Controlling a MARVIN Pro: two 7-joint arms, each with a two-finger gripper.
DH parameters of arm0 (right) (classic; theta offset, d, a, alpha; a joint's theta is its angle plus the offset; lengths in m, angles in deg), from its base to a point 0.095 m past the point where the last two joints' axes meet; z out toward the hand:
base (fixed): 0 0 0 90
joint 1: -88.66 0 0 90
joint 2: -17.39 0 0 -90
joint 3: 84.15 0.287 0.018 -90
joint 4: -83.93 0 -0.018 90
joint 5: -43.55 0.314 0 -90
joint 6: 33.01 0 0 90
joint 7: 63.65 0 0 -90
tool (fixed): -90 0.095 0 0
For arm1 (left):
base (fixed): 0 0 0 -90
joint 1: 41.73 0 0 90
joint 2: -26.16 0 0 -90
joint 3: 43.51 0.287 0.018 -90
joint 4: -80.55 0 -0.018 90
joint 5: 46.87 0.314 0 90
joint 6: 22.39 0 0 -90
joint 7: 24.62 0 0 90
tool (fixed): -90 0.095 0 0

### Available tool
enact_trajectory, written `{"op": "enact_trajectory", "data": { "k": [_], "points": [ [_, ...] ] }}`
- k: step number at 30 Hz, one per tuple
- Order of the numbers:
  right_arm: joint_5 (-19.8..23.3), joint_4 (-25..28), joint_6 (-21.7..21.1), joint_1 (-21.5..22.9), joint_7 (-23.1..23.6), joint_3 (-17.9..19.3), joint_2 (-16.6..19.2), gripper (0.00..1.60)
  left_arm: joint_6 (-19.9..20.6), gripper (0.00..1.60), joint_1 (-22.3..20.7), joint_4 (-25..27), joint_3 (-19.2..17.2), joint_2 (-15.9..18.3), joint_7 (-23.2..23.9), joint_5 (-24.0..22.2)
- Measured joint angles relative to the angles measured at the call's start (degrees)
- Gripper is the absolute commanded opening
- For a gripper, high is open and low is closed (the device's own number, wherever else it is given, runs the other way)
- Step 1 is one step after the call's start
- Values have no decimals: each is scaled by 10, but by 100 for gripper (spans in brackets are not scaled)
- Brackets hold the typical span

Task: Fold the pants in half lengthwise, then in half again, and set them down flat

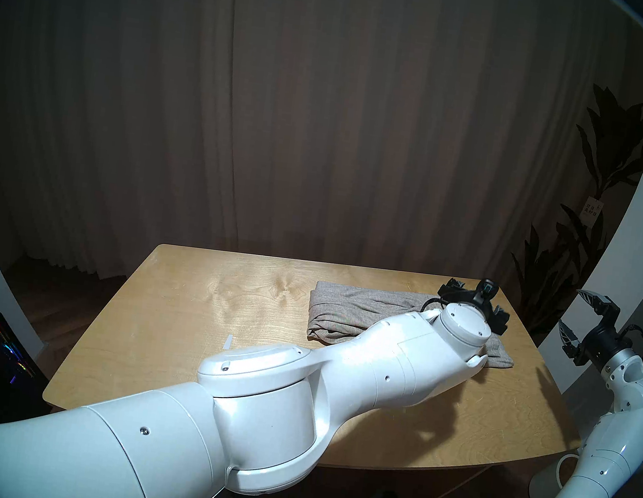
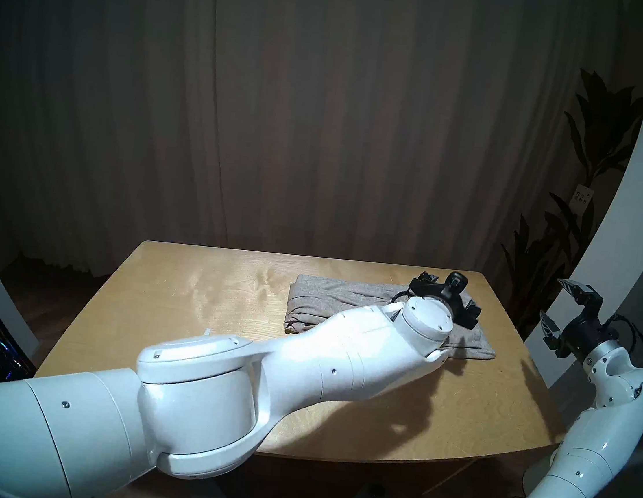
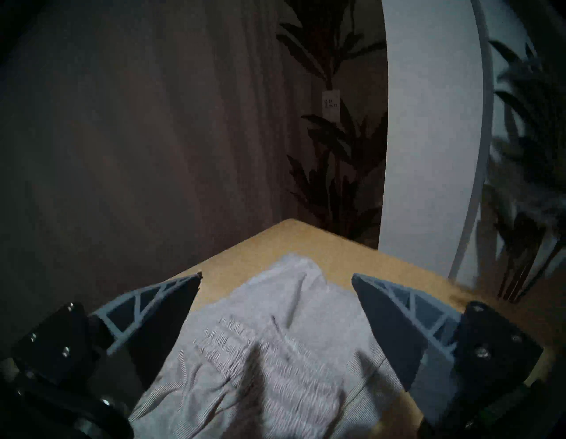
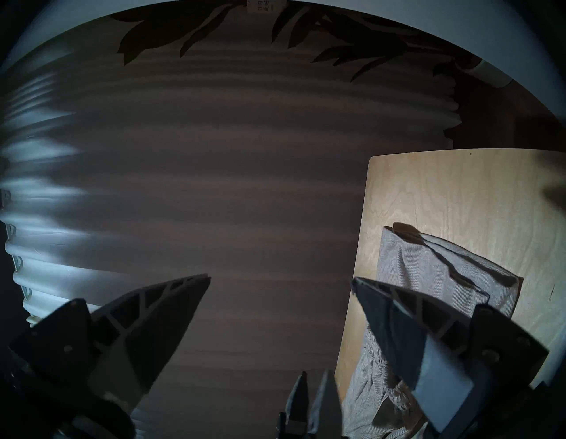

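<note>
The pants lay folded into a compact grey bundle on the far right part of the wooden counter, gathered waistband at their right end. My left jaws hung over that waistband, spread wide and holding nothing. My right jaws hovered off the counter's right edge, also spread wide and empty.

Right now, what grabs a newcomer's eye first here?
The big white left arm sweeping across the wooden table, its left gripper open above the folded grey pants at the far right. Then the right gripper, open and empty off the table's right edge.
</note>
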Motion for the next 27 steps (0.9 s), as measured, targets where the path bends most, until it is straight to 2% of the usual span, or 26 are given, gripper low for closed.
{"op": "enact_trajectory", "data": {
  "k": [5, 9, 17, 27],
  "points": [
    [-4, 8, 0, 8, 0, -25, -1, 160, -27, 160, -13, 49, -32, 19, -21, -4],
    [-13, 17, 0, 13, 0, -42, -2, 160, -39, 160, -18, 55, -49, 41, -47, 3],
    [-33, 39, 1, 28, 2, -82, -12, 160, -54, 160, -25, 26, -97, 95, -100, 17],
    [-67, 74, 1, 48, 4, -158, -32, 160, -70, 160, -29, -13, -154, 177, -152, 25]
  ]
}}
